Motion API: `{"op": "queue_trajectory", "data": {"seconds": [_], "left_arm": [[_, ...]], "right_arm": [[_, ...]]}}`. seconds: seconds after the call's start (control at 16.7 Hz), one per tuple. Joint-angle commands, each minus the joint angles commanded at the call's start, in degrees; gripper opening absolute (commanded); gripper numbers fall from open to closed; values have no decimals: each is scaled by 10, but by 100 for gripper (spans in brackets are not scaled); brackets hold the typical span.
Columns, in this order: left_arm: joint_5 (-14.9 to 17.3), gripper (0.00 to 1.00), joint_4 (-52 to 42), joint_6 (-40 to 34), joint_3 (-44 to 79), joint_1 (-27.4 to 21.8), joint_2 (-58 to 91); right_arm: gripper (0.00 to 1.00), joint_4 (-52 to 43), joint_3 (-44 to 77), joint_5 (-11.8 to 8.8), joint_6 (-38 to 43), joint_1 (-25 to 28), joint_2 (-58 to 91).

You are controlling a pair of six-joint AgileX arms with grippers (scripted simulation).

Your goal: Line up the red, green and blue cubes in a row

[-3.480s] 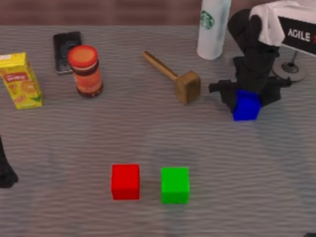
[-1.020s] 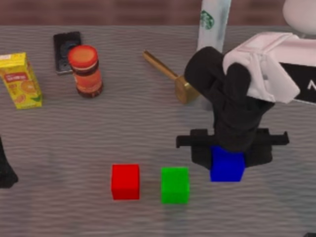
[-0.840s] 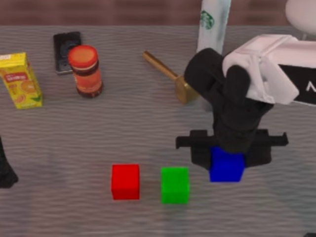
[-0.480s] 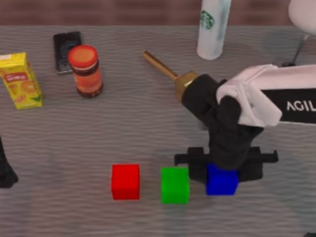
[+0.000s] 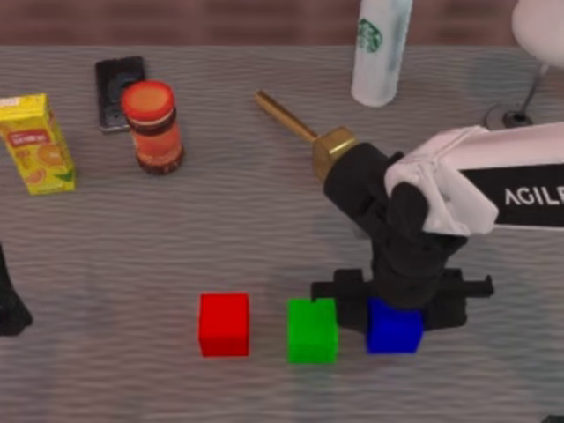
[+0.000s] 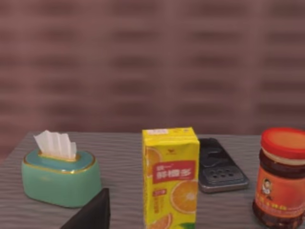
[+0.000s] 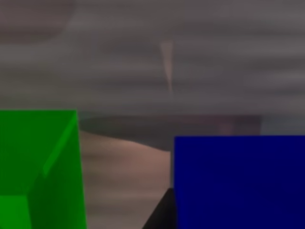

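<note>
blue cube [image 5: 393,330] in right gripper [image 5: 397,300], beside green cube [image 5: 312,330]

My right gripper [image 5: 394,324] reaches down from the table's right, wrist bent, fingers clamped on the small matte blue cube [image 5: 394,327]. My left arm [image 5: 11,304] sits parked far left of that cube.

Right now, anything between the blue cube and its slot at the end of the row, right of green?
Nothing visible. The right gripper holds the blue cube just right of the green cube, a narrow strip of bare table between them. The red cube sits left of green. The left arm is parked at the table's left edge.
</note>
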Motion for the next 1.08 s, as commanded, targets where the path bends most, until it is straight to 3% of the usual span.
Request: {"op": "queue_trajectory", "data": {"seconds": [0.66, 1.08], "left_arm": [[0, 100, 0, 0, 0, 0, 0], [0, 100, 0, 0, 0, 0, 0]], "right_arm": [[98, 0, 0, 0, 0, 0, 0], [100, 0, 0, 0, 0, 0, 0]]}}
